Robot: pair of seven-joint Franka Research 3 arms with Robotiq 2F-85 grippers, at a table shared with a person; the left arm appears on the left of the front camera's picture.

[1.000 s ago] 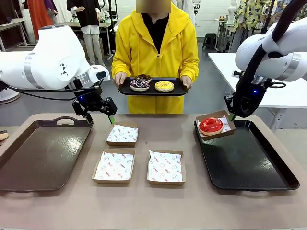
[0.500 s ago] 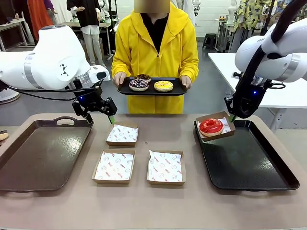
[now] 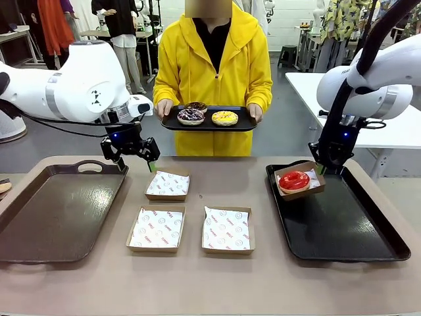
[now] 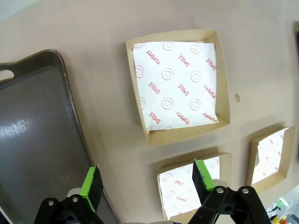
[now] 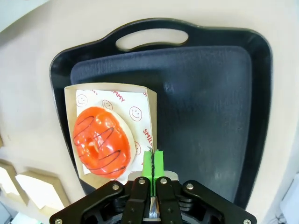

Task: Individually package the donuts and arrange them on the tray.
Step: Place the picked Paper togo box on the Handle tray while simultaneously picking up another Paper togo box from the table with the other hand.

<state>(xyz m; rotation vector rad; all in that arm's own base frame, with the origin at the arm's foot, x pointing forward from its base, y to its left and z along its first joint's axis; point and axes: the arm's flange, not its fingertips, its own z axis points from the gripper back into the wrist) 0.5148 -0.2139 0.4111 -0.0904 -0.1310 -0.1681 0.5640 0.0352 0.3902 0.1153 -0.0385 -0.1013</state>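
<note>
The right tool (image 5: 153, 158) is closed on the thin side wall of the box (image 5: 150, 107), with the green pads pressed together over cardboard and paper liner. The red donut (image 5: 100, 142) lies inside that box, off to one side of the grip. The box is held tilted above the handle-end corner of the right tray (image 5: 201, 116), and one edge appears to overlap the tray's raised rim.

If the box is let go there, it may be left tilted on the rim, and the donut could slide against the low wall or out of it. Because only a narrow strip of wall is pinched, the cardboard could bend or the liner be dragged loose if the box is pulled sideways.

The left tool (image 4: 146, 179) is held open above the worktop (image 3: 197, 283), beside the left tray (image 3: 56, 210) and near the empty boxes (image 3: 156, 228). Three donuts (image 3: 225, 118) are kept on a small tray (image 3: 208, 126) in the person's hands, so three packagings are judged outstanding.
</note>
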